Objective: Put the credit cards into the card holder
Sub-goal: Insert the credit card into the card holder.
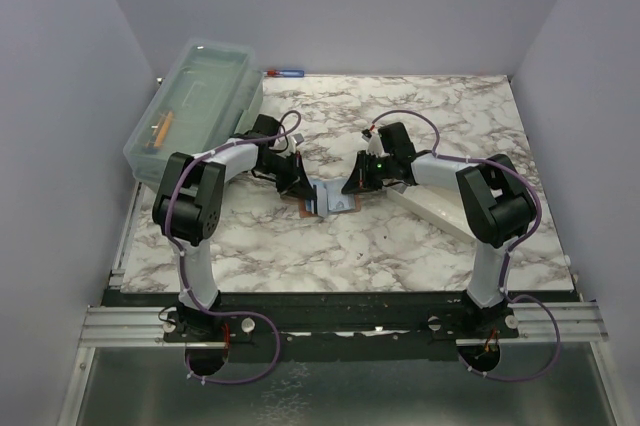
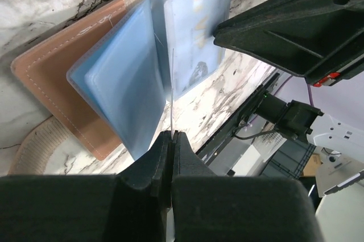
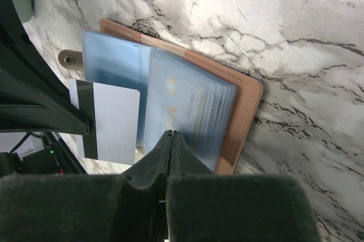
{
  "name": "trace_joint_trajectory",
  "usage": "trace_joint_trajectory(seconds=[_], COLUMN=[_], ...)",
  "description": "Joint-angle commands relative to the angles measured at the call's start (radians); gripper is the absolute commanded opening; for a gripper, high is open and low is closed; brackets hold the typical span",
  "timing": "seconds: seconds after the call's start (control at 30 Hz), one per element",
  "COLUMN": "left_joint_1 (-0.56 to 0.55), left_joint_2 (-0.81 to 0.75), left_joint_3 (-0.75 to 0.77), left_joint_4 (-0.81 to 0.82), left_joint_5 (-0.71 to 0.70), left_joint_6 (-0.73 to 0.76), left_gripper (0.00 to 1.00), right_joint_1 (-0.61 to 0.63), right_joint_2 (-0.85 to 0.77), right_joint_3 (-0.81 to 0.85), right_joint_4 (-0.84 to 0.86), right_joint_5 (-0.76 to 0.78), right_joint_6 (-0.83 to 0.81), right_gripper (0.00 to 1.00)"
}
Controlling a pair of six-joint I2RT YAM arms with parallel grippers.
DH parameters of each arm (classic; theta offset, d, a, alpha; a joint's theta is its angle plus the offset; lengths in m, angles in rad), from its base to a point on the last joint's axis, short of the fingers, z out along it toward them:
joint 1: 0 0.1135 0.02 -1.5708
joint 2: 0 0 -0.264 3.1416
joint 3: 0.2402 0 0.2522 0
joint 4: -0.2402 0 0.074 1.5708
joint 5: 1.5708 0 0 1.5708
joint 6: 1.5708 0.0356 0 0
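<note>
On the marble table [image 1: 430, 106], both arms are meeting at the middle. There the card holder [image 3: 248, 101] is lying open and flat, leather side down. Its plastic sleeves [image 3: 187, 111] are fanning up from the fold, with 1 leaf leaning off to one side and the thicker stack lying to the other. Through the top of that stack, 1 sleeved card [image 2: 196, 32] is showing its chip, so it looks already stowed.

A second credit card [image 3: 114, 122], pale with a dark stripe, is standing on edge in the gap between leaf and stack. The left gripper [image 2: 170, 138] is pinching it, jaws closed down to the card's thickness. From the left wrist the card is showing only as a thin line running straight out from the fingertips towards the fold. Its stripe, and so probably its long axis, is running roughly parallel to the fold and across the gripper's reach.

The right gripper [image 3: 170, 138] is closed to a slit too, and it seems to be pressing on the top face of the stack to keep the gap open. The left arm is the one carrying the card, and the pocket is lying directly ahead of its fingers. I cannot tell whether the leading edge is already inside a pocket or only between leaves.
</note>
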Motion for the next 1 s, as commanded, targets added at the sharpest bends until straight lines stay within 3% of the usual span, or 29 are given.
trace_joint_trajectory(seconds=[0.0, 0.97], left_joint_1=[-0.004, -0.011], left_joint_2=[0.025, 0.12], left_joint_3=[0.014, 0.074], left_joint_4=[-0.008, -0.012], left_joint_5=[0.039, 0.016], left_joint_6=[0.012, 0.004], left_gripper=[0.0, 0.0], right_joint_1=[-0.006, -0.006], right_joint_2=[0.048, 0.063], right_joint_3=[-0.011, -0.003], right_joint_4=[-0.063, -0.06], right_joint_5=[0.106, 0.093], right_joint_6=[-0.045, -0.05], right_gripper=[0.0, 0.0])
